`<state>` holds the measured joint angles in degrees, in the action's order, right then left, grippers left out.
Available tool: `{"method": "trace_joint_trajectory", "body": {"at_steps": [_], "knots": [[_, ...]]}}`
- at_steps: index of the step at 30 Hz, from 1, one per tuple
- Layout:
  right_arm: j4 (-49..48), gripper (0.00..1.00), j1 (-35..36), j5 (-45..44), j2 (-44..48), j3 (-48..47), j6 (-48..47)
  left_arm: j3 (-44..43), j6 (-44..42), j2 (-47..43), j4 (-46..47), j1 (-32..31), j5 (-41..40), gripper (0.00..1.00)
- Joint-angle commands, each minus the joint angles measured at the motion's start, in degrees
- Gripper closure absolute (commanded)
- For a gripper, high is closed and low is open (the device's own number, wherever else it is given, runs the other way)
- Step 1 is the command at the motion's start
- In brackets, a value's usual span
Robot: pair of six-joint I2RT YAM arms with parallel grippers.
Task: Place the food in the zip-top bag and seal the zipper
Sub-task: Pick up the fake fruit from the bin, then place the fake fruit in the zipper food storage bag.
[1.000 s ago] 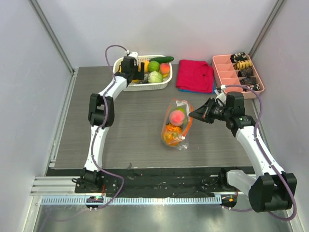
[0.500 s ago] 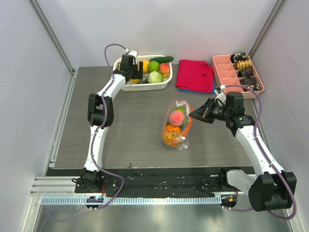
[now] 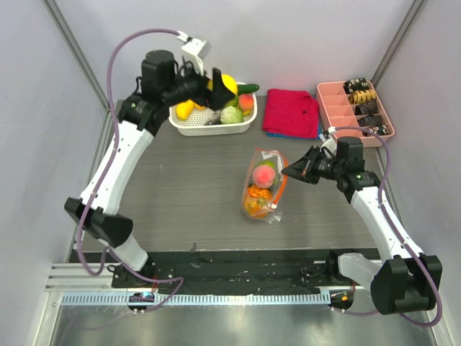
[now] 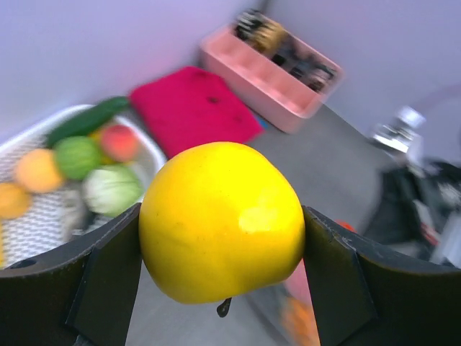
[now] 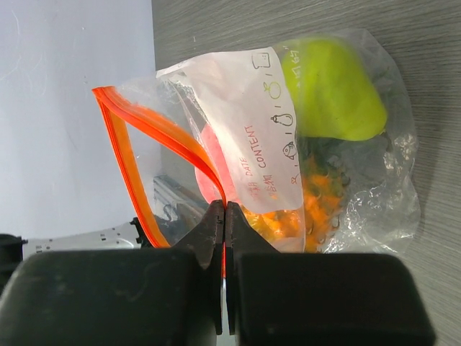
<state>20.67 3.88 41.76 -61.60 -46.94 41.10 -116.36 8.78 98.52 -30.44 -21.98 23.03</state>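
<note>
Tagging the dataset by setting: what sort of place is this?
Probably a lab robot test cell: plain white walls box in a grey table, with toy fruit in a white basket and a pink sorting tray.

The zip-top bag (image 5: pixel 389 194) is clear, crinkly plastic with glossy glints. Its zipper (image 5: pixel 106 95) is a smooth orange-red strip, and its label (image 5: pixel 230 108) looks matt and papery. The yellow fruit (image 4: pixel 223 220) is smooth and shiny between the matt black jaws of the left gripper (image 4: pixel 222 238). The desk (image 3: pixel 187 180) shows a matt grey wood grain.
</note>
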Motion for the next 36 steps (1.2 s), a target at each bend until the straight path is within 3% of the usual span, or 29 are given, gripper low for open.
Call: {"method": "trace_joint_trajectory", "body": {"at_steps": [1, 6, 12, 20, 26, 30, 36], "knots": [[-0.9, 0.99, 0.0, 0.8, 0.3, -3.0, 0.5, 8.9, -4.5, -4.1, -10.6, -8.2, 7.0, 0.39], [-0.3, 0.99, 0.2, 2.0, 2.0, -3.8, 3.4, 13.3, -6.2, -7.0, -12.9, -18.0, 4.5, 0.39], [0.5, 0.99, 0.3, 2.7, 2.7, -4.2, 5.5, 12.4, -4.8, -2.7, -14.2, -23.8, 0.4, 0.41], [0.3, 0.99, 0.4, 4.1, 2.8, -4.7, 7.2, 6.0, -3.7, 7.4, -19.8, -27.2, -1.9, 0.41], [-0.4, 0.99, 0.4, 5.1, 3.5, -4.8, 8.7, 9.3, -8.0, 4.8, -17.7, -28.9, -1.1, 0.30], [-1.3, 0.99, 0.4, 5.7, 3.4, -4.8, 10.0, 10.4, -13.3, 4.7, -22.8, -31.3, -0.4, 0.32], [-1.9, 0.99, 0.4, 6.4, 4.1, -5.1, 11.9, 13.7, -12.6, 5.1, -24.8, -31.5, -1.4, 0.34]]}}
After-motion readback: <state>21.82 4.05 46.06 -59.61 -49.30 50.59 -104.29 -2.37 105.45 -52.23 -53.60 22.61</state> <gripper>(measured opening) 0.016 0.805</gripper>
